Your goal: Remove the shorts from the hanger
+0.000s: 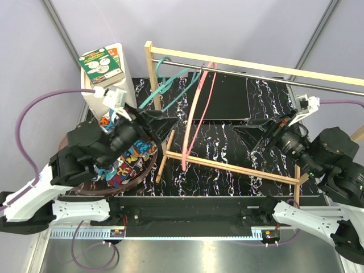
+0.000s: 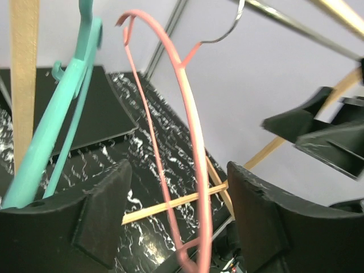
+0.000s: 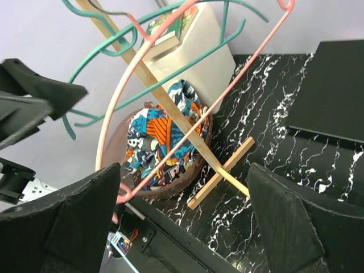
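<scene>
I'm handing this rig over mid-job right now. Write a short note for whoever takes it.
Left gripper: open, empty, facing the curved pink plastic hanger.
Right gripper: open, empty, above the table.
Shorts: the soft multicoloured printed shorts lie heaped in the round brown bowl on the left.
Done: the pink hanger and the teal plastic hanger hang bare on the wooden rack.
Left: no garment visible on any hanger; confirm, then retract.

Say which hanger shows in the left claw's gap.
The pink hanger: the left wrist view shows it running down between the fingers of the open left claw. The teal hanger sits off to one side, outside the gap.
</scene>
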{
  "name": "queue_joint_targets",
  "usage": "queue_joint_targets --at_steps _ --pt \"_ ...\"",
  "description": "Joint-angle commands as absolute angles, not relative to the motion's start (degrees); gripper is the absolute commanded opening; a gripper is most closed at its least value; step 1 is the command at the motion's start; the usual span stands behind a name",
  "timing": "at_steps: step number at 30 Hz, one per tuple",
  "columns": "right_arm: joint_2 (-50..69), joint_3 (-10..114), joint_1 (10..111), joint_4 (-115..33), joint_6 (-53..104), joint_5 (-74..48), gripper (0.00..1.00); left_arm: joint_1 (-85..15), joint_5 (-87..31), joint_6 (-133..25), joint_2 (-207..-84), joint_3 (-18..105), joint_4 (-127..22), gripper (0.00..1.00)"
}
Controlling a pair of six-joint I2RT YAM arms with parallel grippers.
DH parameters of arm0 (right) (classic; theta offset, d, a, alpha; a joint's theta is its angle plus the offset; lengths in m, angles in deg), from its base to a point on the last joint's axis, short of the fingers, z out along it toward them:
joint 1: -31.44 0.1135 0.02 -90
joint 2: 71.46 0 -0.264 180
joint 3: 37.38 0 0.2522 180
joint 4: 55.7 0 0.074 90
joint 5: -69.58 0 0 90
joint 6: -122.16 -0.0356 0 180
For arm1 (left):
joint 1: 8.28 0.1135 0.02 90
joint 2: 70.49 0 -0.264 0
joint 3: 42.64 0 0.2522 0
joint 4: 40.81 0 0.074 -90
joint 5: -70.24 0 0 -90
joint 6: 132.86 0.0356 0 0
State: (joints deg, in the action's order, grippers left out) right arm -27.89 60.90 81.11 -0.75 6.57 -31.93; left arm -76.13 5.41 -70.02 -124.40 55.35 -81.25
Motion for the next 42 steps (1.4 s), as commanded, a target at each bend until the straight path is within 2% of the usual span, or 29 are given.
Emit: queue_joint_targets --at_steps 1,5,14,29,38,42 --pt "-26.03 59.53 81.01 -3.53 4.47 -29.48 1.00 -76.04 -0.23 -64.75 -119.46 51.81 -69.35 0.74" --pt "-25.59 57.86 81.01 -3.88 2.90 -29.47 1.00 -76.04 -3.84 -62.73 -115.94 50.40 -68.37 0.75" --pt "-27.08 51.89 81.01 -3.71 -7.65 -36.32 1.00 -76.04 -0.77 -68.08 -106.71 43.55 -69.69 0.75" --pt "-38.32 40.55 81.01 -2.04 -29.19 -42.83 1.00 -76.04 -3.14 -76.26 -96.77 34.06 -69.87 0.78" --pt "-37.28 48.53 81.01 13.50 -34.90 -51.36 1.00 -76.04 -3.76 -76.79 -96.68 34.14 -69.51 0.79" --pt "-36.39 50.47 81.01 14.31 -34.90 -51.36 1.00 -76.04 -3.85 -77.40 -96.69 33.97 -69.34 0.80"
